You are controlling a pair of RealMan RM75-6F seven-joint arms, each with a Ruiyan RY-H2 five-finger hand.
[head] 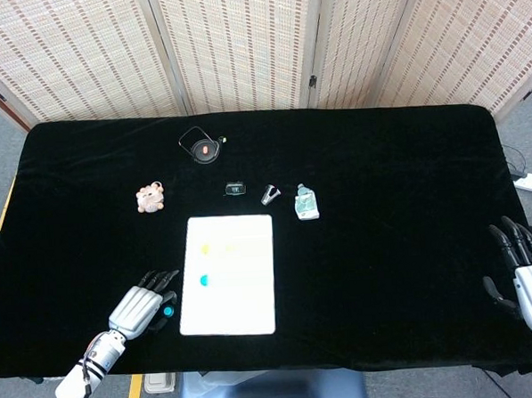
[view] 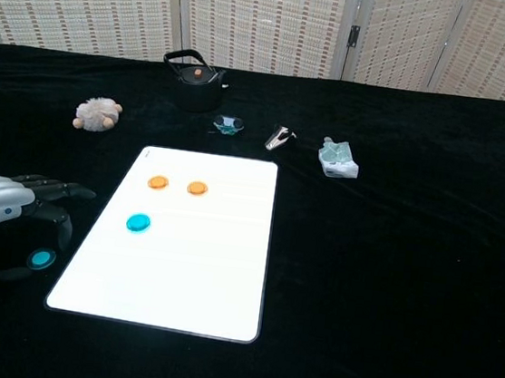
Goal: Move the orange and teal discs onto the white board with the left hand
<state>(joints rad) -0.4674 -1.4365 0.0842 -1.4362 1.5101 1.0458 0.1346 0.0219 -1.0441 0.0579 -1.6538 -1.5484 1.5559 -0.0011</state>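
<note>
The white board (view: 180,263) (head: 239,289) lies flat at the table's near middle. On it rest two orange discs (view: 157,182) (view: 198,187) and one teal disc (view: 138,223) (head: 204,279). A second teal disc (view: 40,259) (head: 168,311) lies on the black cloth just left of the board. My left hand (view: 8,216) (head: 142,305) hovers over this loose disc, fingers spread and arched around it, with thumb and fingers either side; it holds nothing. My right hand (head: 524,270) stays at the table's far right edge, fingers apart and empty.
A black kettle (view: 192,77) stands at the back. A plush toy (view: 98,114), a small dark dish (view: 229,125), a metal clip (view: 279,137) and a crumpled packet (view: 338,158) lie in a row beyond the board.
</note>
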